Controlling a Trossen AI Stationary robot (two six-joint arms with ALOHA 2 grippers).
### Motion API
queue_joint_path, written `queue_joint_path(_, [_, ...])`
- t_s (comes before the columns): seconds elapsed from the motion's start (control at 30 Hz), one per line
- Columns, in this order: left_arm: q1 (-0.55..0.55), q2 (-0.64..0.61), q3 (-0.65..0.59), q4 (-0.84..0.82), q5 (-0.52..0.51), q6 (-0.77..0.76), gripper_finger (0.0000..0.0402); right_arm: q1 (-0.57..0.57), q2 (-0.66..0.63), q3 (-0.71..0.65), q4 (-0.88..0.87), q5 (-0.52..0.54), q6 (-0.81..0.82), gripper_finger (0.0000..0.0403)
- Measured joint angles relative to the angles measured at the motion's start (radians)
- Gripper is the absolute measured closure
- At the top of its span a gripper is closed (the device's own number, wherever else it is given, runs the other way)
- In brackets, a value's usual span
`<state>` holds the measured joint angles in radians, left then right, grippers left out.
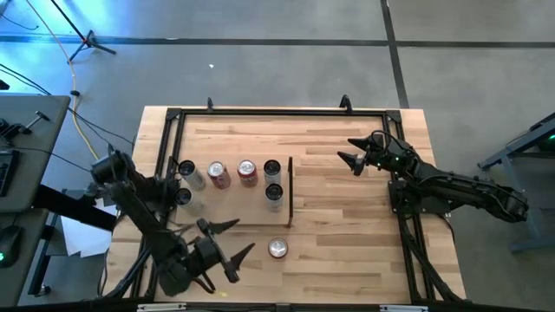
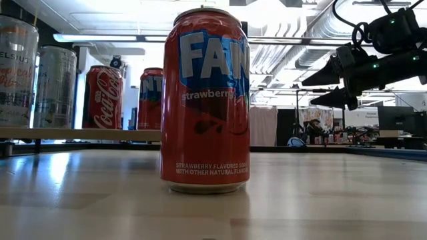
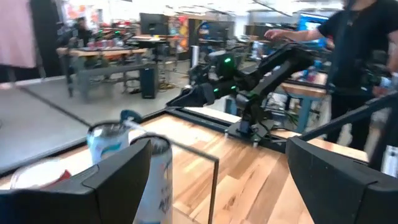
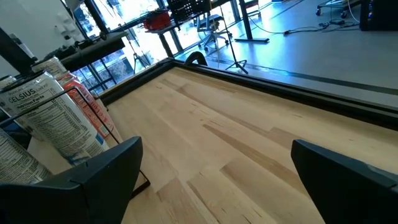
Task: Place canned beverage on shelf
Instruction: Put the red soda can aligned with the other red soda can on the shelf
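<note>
A red strawberry soda can (image 1: pixel 277 249) is standing upright on the bare desk (image 1: pixel 347 217), just off the shelf (image 1: pixel 230 208), which is carrying 6 other cans. The left claw (image 1: pixel 232 241) is hovering beside it, fingers apart and empty, while the right claw (image 1: pixel 351 152) is waiting well apart, spread wide.

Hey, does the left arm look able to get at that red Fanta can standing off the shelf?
Probably yes. The left gripper is open and sits just beside the Fanta can, with bare tabletop between them. The can stands upright, apart from the shelf.
</note>
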<state>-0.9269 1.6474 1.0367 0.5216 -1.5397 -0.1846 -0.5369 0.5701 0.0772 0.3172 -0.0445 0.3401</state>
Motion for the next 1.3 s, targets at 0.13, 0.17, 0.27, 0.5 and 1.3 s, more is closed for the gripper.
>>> queue_joint_path(0.13, [-0.008, 0.061, 0.0, -0.002, -0.029, -0.088, 0.0055, 0.0, 0.0, 0.0, 0.0, 0.0, 0.0, 0.0004])
queue_joint_path(0.17, [-0.009, 0.066, -0.001, -0.003, -0.023, -0.093, 0.0055, 0.0, 0.0, 0.0, 0.0, 0.0, 0.0, 0.0004])
queue_joint_path(0.27, [-0.002, 0.063, -0.002, 0.002, 0.027, -0.091, 0.0055, 0.0, 0.0, 0.0, 0.0, 0.0, 0.0, 0.0004])
queue_joint_path(0.5, [0.025, 0.057, -0.002, -0.001, 0.079, -0.033, 0.0055, 0.0, 0.0, 0.0, 0.0, 0.0, 0.0, 0.0004])
queue_joint_path(1.3, [0.205, 0.048, -0.001, -0.103, 0.778, -0.256, 0.0055, 0.0, 0.0, 0.0, -0.006, 0.0, 0.0, 0.0004])
